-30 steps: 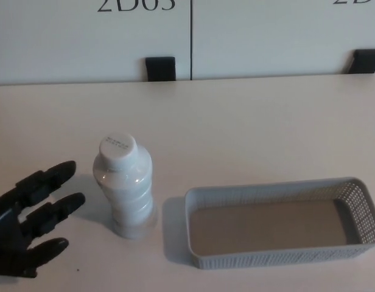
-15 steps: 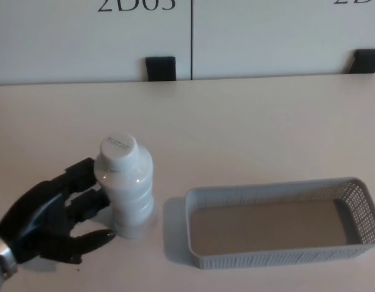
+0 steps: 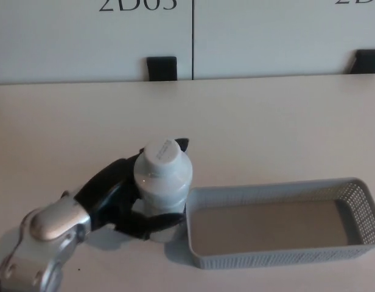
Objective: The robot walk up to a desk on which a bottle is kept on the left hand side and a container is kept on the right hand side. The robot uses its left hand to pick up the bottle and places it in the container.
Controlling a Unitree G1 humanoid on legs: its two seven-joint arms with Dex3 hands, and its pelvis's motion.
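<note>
Left robot hand [image 3: 117, 201] grips the upright bottle [image 3: 163, 182], cap up, beside the container [image 3: 279, 258].

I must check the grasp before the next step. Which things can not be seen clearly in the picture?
- Head view: the base of the bottle shows below the left thumb, but whether it is lifted off the desk cannot be told.
- The container near wall hides part of its floor.
- The right hand is out of frame.
- The wall label at the top edge is cut off.
</note>
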